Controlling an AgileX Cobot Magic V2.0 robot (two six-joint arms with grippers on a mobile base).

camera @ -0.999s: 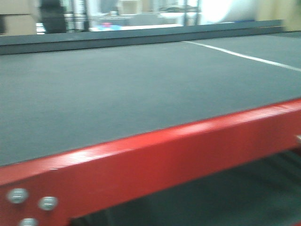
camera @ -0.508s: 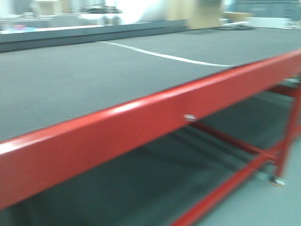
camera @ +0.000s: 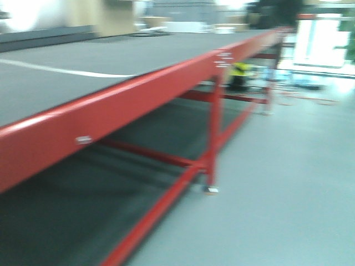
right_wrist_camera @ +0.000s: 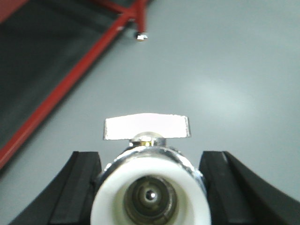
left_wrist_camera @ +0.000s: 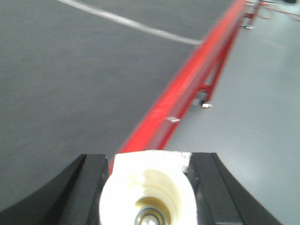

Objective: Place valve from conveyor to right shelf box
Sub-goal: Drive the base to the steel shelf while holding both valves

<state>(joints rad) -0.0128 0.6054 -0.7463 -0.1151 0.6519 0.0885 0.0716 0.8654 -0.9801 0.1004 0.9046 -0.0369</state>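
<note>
My left gripper (left_wrist_camera: 149, 163) is shut on a cream-white plastic valve (left_wrist_camera: 147, 187), with a black finger on each side. It hangs above the near edge of the conveyor (left_wrist_camera: 70, 79), a dark grey woven belt. My right gripper (right_wrist_camera: 150, 159) is shut on a chrome valve with a white end (right_wrist_camera: 150, 190) and a flat white handle (right_wrist_camera: 146, 126), held above the grey floor. In the front view the conveyor (camera: 50, 83) runs off to the far right with a white line across it. No gripper shows there. The shelf box is out of view.
A red frame rail (camera: 111, 111) edges the belt, with red legs and braces (camera: 213, 138) below it. A dark rail (camera: 44, 36) runs along the far side. Grey floor (camera: 288, 183) lies to the right. Blurred clutter (camera: 241, 72) sits near the conveyor's far end.
The front view has swung to the right: the belt slid left in the frame, and the red legs, the floor and the conveyor's far end came into view.
</note>
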